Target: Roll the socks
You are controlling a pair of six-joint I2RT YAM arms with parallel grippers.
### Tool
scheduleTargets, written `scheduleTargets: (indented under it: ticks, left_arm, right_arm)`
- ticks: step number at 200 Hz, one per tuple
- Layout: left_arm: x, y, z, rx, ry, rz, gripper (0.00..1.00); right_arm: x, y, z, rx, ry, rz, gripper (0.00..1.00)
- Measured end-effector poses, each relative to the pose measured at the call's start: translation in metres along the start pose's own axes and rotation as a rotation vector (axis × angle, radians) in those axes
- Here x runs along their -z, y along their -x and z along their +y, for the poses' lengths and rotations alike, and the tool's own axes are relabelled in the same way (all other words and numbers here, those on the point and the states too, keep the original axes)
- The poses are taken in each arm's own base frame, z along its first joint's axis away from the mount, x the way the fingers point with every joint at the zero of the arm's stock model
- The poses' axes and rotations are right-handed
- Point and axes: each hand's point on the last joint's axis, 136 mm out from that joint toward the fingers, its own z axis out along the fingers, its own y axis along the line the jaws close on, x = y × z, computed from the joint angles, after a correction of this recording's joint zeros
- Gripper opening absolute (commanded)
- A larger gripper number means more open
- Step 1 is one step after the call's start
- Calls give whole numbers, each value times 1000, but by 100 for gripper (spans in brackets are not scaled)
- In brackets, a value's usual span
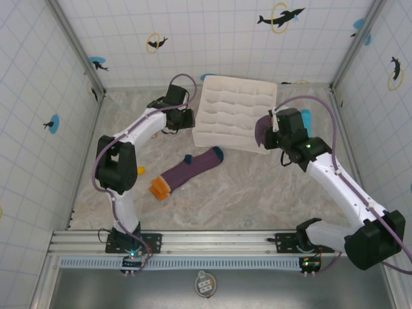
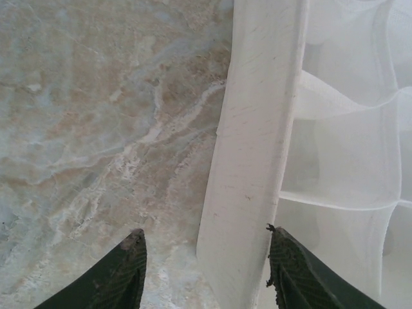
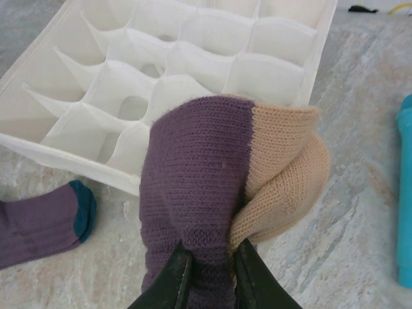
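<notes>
Right claw (image 3: 211,256) pinching knit sock (image 3: 199,161), ribbed sock (image 1: 193,168) flat

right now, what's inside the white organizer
The organizer's cells that show hold nothing, in the top and right wrist views. The sock shut in the right pincer hangs in front of its near right corner, so those cells are covered.

No words, numbers or brands can be read — the tiled walls (image 1: 212,32) carry dark dolphin stickers (image 1: 281,17) without lettering.
</notes>
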Motion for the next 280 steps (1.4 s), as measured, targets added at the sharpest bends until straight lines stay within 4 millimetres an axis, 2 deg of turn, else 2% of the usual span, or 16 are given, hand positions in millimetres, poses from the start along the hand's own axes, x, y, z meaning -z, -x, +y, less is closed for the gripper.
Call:
scheduleTargets:
  ticks: [22, 41, 60, 98, 184, 227, 280]
  left_arm:
    - [-2, -4, -8, -14, -10, 7, 40]
    - [-3, -11, -18, -34, -22, 18, 23]
    - [-6, -21, -23, -44, -24, 37, 9]
    - [-9, -27, -22, -54, -22, 47, 1]
    - [0, -36, -18, -70, -13, 59, 0]
    - [3, -42, -15, -80, -11, 65, 0]
    - [5, -46, -15, -82, -10, 68, 0]
  right_arm:
    - [-5, 6, -2, 32, -19, 0, 0]
    - [-13, 6, -5, 66, -45, 15, 0]
    - [-21, 7, -9, 103, -80, 29, 0]
    - [-33, 22, -16, 181, -147, 29, 0]
    - [-62, 52, -28, 328, -280, 26, 0]
    - [-92, 38, -8, 396, -263, 64, 0]
    - [-130, 7, 18, 455, -228, 140, 0]
